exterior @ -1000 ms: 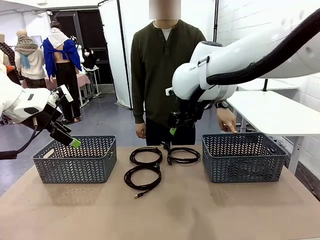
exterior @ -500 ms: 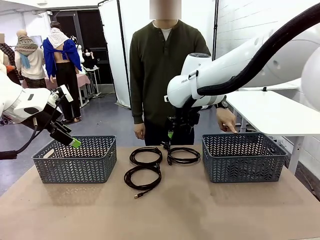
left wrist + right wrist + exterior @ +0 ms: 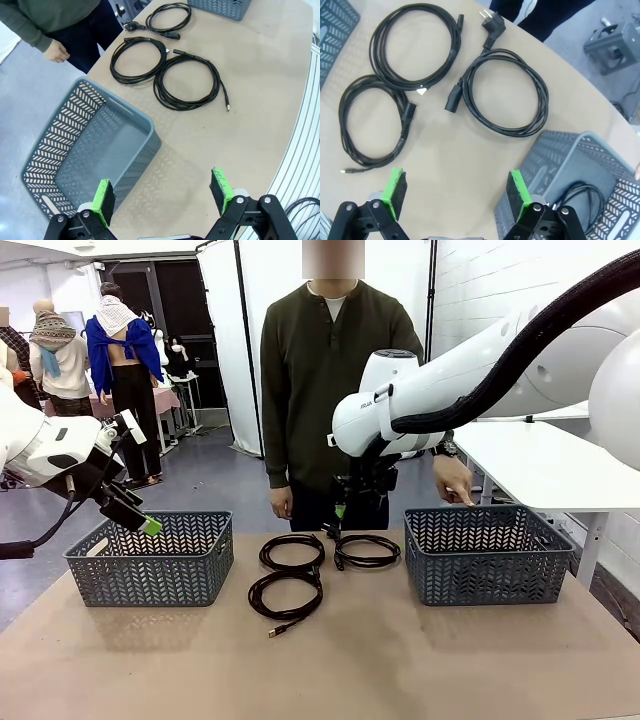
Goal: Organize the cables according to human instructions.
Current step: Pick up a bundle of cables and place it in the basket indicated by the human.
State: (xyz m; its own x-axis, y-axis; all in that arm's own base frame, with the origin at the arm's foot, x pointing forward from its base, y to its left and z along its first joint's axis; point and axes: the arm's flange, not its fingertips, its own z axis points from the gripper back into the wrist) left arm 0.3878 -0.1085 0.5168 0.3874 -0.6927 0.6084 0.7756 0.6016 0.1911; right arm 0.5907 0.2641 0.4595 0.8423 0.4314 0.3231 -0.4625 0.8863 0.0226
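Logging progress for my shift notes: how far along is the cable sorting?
Done: one cable lies in the right basket. In hand: nothing; the right end effector hangs open above three coiled cables on the table, and the left end effector is open above the left basket. Left: those three.

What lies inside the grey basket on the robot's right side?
One coiled black cable lies on the bottom of the right basket. A finger of the right gripper hides one corner, so anything there cannot be seen.
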